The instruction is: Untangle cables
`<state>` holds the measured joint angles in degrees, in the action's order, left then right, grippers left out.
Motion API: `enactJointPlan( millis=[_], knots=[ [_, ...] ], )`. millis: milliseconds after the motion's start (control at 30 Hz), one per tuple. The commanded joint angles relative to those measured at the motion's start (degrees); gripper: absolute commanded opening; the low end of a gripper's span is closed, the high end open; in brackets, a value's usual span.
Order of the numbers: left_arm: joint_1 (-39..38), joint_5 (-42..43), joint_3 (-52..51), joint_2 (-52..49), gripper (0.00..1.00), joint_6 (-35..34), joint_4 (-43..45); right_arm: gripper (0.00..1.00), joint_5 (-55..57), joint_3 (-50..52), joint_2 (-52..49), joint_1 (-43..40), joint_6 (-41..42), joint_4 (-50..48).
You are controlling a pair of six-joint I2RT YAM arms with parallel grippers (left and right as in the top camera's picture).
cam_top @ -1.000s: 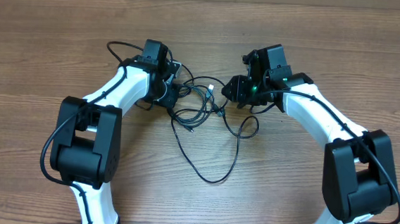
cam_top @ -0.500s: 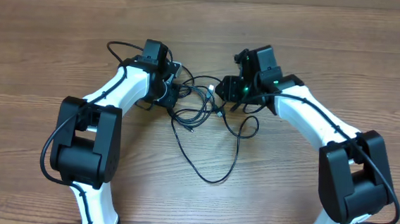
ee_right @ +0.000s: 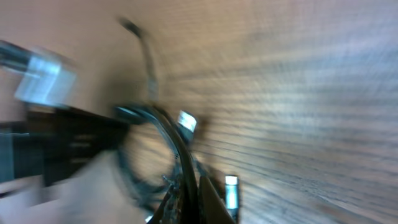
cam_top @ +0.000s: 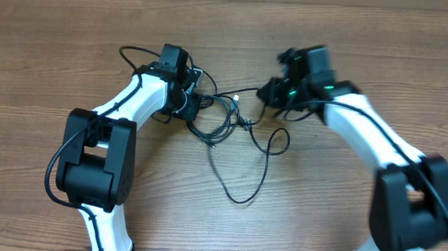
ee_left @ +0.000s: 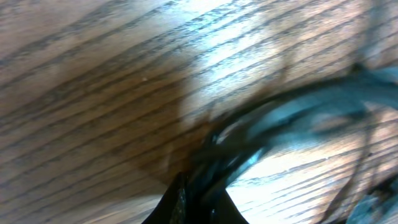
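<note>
My left gripper (cam_top: 197, 105), right gripper (cam_top: 268, 96) both clenched on cables (cam_top: 226, 124); light, limp, slippery, so I'd grip near plugs (cam_top: 234, 102).

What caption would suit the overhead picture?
Left claw and right claw grip tangled black cables on a wooden table.

My left arm (cam_top: 131, 103) bends inward at the elbow, left gripper (cam_top: 197, 103) pinched tight on the cables (cam_top: 217, 129). My right arm (cam_top: 366, 131), blurred, reaches inward too, right gripper (cam_top: 268, 92) clamped on one strand.
</note>
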<state>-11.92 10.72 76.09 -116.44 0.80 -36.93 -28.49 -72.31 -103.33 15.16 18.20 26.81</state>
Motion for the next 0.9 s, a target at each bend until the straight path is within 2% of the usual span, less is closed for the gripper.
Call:
enactJointPlan(
  millis=[0,267,300,367,433,500,600,667,767,867],
  knots=[
    [0.63,-6.88,-2.89,-3.45,0.06,-1.66,-1.11,0.04,-11.87,-2.51,10.03,-6.05,-0.04,1.68],
    [0.63,-6.88,-2.89,-3.45,0.08,-1.66,-1.16,0.04,-11.58,-2.34,11.37,-7.26,-3.48,7.82],
    [0.63,-6.88,-2.89,-3.45,0.11,-1.66,-1.16,0.04,-11.47,-2.34,11.37,-7.26,-3.48,7.61],
    [0.63,-6.86,-2.89,-3.45,0.37,-1.66,-1.14,0.04,-10.73,-2.32,11.32,-7.13,-3.50,7.63],
    [0.63,-6.86,-2.89,-3.45,0.51,-1.66,-1.14,0.06,-8.94,-2.32,11.21,-7.08,-3.48,8.15],
    [0.63,-6.86,-2.89,-3.45,0.59,-1.66,-1.16,0.10,-7.06,-2.32,11.10,-7.08,-3.50,8.94],
    [0.63,-6.86,-2.89,-3.45,0.67,-1.66,-1.25,0.11,-5.46,-2.27,10.73,-7.08,-3.50,9.77],
    [0.63,-6.86,-2.86,-3.45,0.68,-1.64,-1.38,0.11,-5.01,-2.10,10.62,-7.06,-3.50,9.79],
    [0.63,-6.84,-2.86,-3.45,0.60,-1.62,-1.84,0.11,-4.98,-1.46,10.58,-6.95,-3.50,9.75],
    [0.63,-6.73,-2.86,-3.45,0.59,-1.46,-3.17,0.12,-3.76,-0.35,10.14,-6.38,-3.50,9.60]
  ],
)
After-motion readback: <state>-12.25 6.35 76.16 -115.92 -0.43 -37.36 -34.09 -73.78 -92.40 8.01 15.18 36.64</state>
